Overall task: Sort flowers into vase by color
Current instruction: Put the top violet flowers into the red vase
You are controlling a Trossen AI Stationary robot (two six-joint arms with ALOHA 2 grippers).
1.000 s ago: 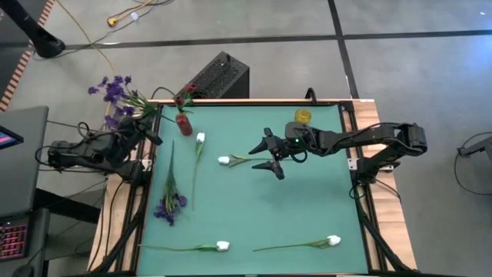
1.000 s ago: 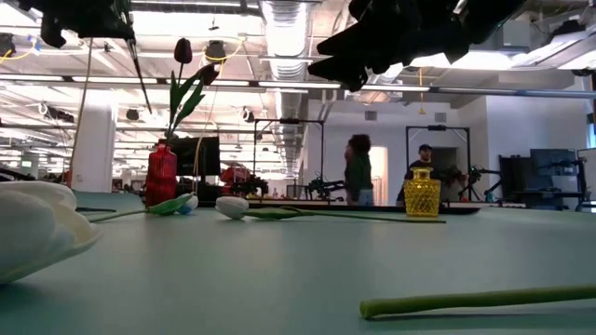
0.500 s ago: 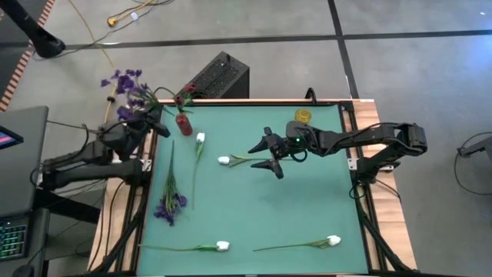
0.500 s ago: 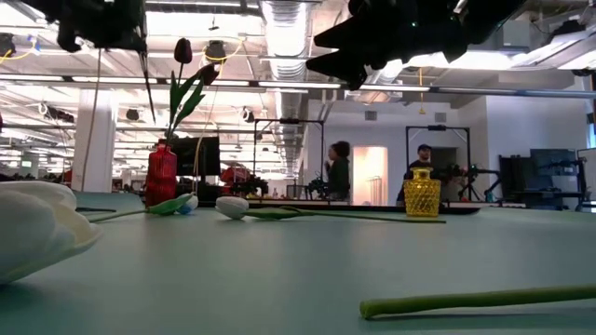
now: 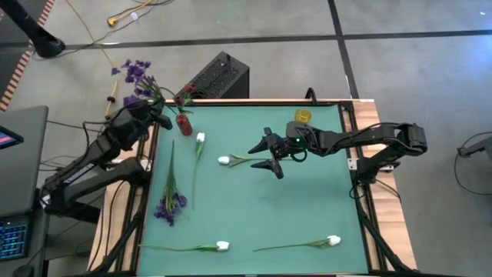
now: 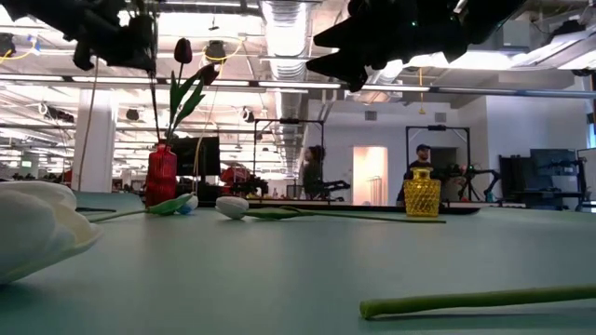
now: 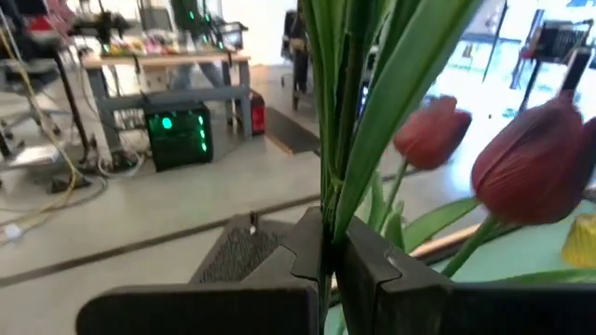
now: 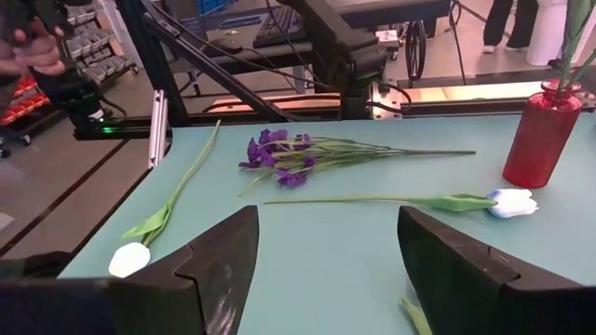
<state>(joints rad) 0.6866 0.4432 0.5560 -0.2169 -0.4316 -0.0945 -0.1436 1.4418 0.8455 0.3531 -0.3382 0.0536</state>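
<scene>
My left gripper (image 5: 156, 118) is raised at the table's far left corner, next to the red vase (image 5: 183, 124), and is shut on a purple flower whose blooms (image 5: 138, 74) stick out beyond the table edge. The red vase (image 6: 161, 174) holds dark red tulips (image 7: 535, 166). My right gripper (image 5: 270, 155) hangs open above the table's middle, over a white tulip (image 5: 224, 160) lying flat. The yellow vase (image 5: 303, 116) stands at the far edge. A second purple flower (image 5: 171, 203) and more white tulips (image 5: 200, 138) (image 5: 222, 246) (image 5: 333, 241) lie on the table. My left gripper pinches the purple flower's green stem (image 7: 326, 244) between its two fingers, partway along its length. The flower is lifted clear of the table. Its blooms rise above the fingers, and its lower stem (image 6: 154, 104) hangs down beside the red vase's tulips.
A black box (image 5: 219, 75) sits just beyond the far edge behind the red vase. The table's wooden rim (image 5: 361, 115) frames the green mat. People stand in the room far behind the table (image 6: 312, 172). Free mat lies between the right gripper and the near tulips.
My left arm has swung toward the far edge and the red vase, carrying the purple flower with it. The blooms have moved up and right in the high view, and the hanging stem has drawn closer to the red vase. My right arm has kept still.
</scene>
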